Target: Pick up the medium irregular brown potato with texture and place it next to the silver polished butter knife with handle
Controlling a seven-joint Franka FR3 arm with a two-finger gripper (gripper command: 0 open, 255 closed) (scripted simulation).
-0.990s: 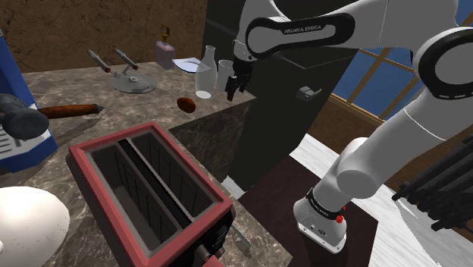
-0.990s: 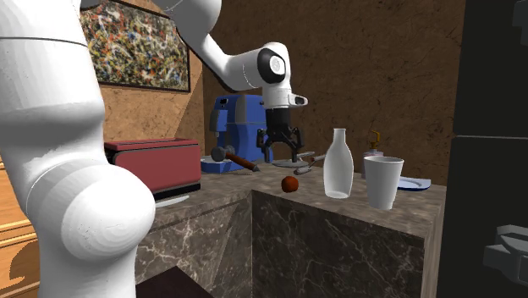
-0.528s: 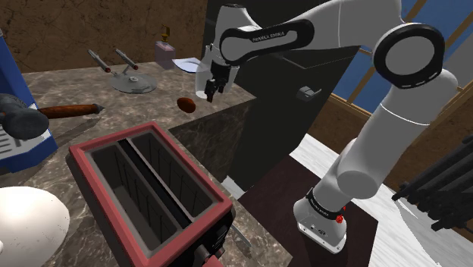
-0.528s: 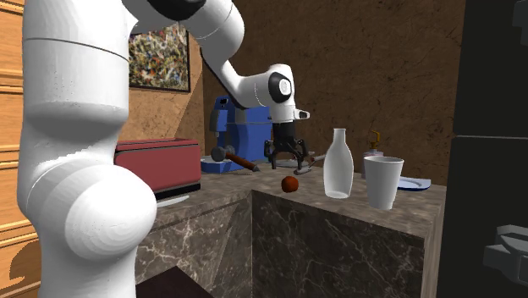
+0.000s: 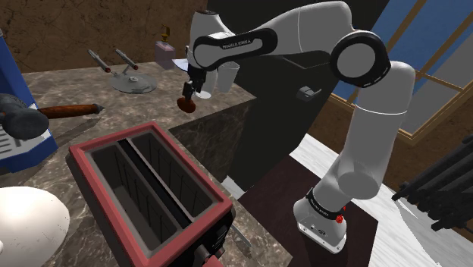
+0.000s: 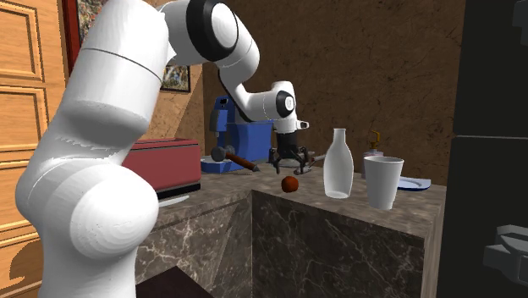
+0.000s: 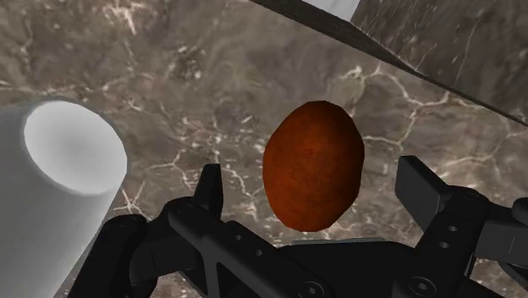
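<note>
Shoulder view: fingers (image 5: 187, 92) poised directly over brown potato (image 5: 186, 105) near bench (image 5: 121, 114) corner, lined up for grasp.
Second exterior view: potato (image 6: 289, 184) lies on bench, fingers just above.
Wrist view: fingers (image 7: 210, 188) spread, straddling potato (image 7: 313, 163) without contact; likely ready to descend and close.

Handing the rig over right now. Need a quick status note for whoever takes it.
Hand: open, just above the potato, fingers either side, not touching it.
Potato: lying on the marble counter, near its edge.
Butter knife: looks to be the silver thing beside the red toaster.
Done: nothing grasped.
Left: close, lift, carry, set down beside the knife.
</note>
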